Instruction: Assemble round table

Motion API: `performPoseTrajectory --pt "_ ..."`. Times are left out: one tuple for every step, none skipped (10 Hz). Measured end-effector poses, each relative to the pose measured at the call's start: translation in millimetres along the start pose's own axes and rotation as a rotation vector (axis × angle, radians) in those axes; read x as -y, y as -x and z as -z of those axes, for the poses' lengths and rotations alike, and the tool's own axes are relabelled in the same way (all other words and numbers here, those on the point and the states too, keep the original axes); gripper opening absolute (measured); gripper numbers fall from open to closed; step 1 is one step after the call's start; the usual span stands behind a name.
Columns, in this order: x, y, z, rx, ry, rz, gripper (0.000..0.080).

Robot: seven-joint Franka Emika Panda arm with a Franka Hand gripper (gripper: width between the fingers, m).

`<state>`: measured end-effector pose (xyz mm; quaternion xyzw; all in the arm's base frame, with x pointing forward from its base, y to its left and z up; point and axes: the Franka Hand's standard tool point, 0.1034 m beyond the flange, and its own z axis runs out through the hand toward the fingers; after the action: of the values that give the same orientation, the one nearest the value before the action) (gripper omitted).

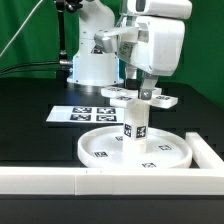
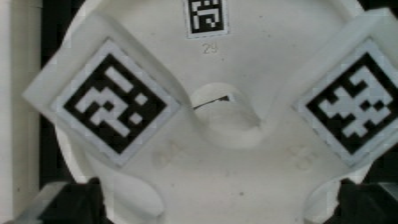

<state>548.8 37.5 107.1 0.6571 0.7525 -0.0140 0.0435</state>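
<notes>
Round table disc: post stands upright at its centre, its top between open fingers. Recommend keeping it vertical while seating it.

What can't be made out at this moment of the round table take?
- Hand: in the exterior view the fingers merge with the post; grip unclear.
- Cross-shaped piece: exterior view, partly hidden behind the hand.
- Round disc: wrist view, mostly hidden behind the cross-shaped piece.
- Marker board: exterior view, tags too small to read.
</notes>
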Motion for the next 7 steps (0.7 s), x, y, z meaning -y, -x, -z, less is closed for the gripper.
performPoseTrajectory --pt "0.3 -0.8 -0.8 0.0 -0.001 -0.008 0.0649" --pt "0.4 -0.9 -1.1 0.0 -0.002 -0.011 0.0649" --pt "0.5 -0.9 -1.7 0.0 -0.004 -0.014 0.0649" --pt "0.8 -0.7 -2.4 0.0 -0.005 -0.016 0.0602" --pt "0.9 -0.5 -2.5 0.0 -0.006 -0.02 0.0602" --pt "0.8 -0.4 -2.4 0.0 -0.005 -0.023 0.043" --pt "0.8 -0.1 -2.5 0.0 -0.005 -0.025 0.043"
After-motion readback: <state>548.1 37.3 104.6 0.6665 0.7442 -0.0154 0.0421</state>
